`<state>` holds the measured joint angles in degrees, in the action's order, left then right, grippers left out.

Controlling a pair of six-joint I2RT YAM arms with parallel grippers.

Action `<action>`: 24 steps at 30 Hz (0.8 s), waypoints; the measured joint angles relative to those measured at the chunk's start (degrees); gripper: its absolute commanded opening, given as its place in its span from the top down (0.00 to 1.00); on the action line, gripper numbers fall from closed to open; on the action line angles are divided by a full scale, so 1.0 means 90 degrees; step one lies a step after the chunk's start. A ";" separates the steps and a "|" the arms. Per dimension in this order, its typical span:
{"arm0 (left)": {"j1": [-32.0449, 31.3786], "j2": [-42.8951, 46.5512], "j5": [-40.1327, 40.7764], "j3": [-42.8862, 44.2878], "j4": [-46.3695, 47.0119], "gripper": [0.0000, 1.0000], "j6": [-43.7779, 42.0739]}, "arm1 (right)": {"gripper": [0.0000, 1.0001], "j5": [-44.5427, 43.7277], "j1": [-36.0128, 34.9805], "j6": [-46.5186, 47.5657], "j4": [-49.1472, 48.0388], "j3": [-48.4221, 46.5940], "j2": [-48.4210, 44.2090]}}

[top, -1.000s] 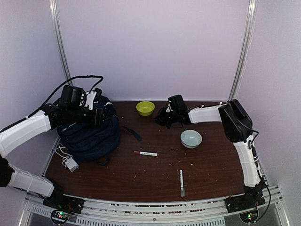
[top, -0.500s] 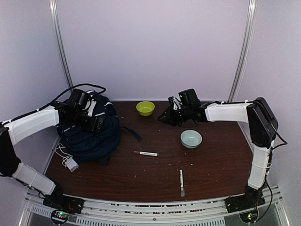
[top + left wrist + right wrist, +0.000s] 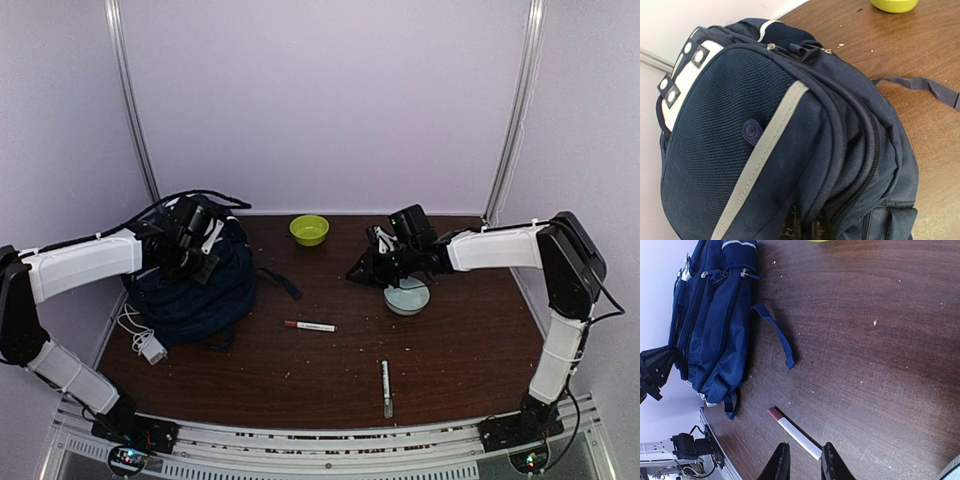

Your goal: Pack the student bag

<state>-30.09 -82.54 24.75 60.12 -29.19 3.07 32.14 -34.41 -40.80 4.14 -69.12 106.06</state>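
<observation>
Only right wrist shows right pincer (image 3: 804, 465) apart — marker (image 3: 795, 435) beyond | left pincer (image 3: 203, 262): cannot tell

The student bag (image 3: 740, 150) is navy blue, with a pale grey stripe and a white patch. The tabletop (image 3: 450, 350) is dark brown wood grain. Before me sit a yellow-green bowl (image 3: 309, 229), a pale blue-grey bowl (image 3: 408, 298) and a white marker (image 3: 310, 326) with a dark red cap. My right pincer (image 3: 805, 446) is black.

The left gripper's (image 3: 801, 231) jaws barely show at the frame's bottom edge, which also cuts off the bag (image 3: 740, 150) just ahead. The marker's (image 3: 790, 429) white end hides behind the right gripper (image 3: 804, 460).
</observation>
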 measured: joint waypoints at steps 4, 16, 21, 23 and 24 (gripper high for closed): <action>-0.0024 -0.0029 0.0005 -0.0058 0.0148 1.00 -0.0219 | 0.76 0.0022 0.0000 0.0034 -0.0036 0.0294 -0.0119; -0.2147 -0.0180 0.0911 0.0114 -0.0546 1.00 -0.0481 | 0.77 0.0080 -0.0010 0.0068 -0.0221 0.1047 -0.0597; -0.2946 -0.0459 0.0469 0.0656 -0.1107 1.00 -0.0131 | 0.76 0.0245 -0.0046 0.0068 -0.0304 0.1205 -0.0617; -0.3084 -0.0493 0.0313 0.0714 -0.1185 1.00 -0.0066 | 0.77 0.0306 -0.0070 0.0075 -0.0306 0.1239 -0.0624; -0.3143 -0.0505 0.0279 0.0733 -0.1231 1.00 -0.0056 | 0.77 0.0333 -0.0078 0.0090 -0.0306 0.1260 -0.0639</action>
<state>-58.37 -87.09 27.27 66.72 -40.27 2.57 35.14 -35.11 -39.99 1.39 -57.78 100.31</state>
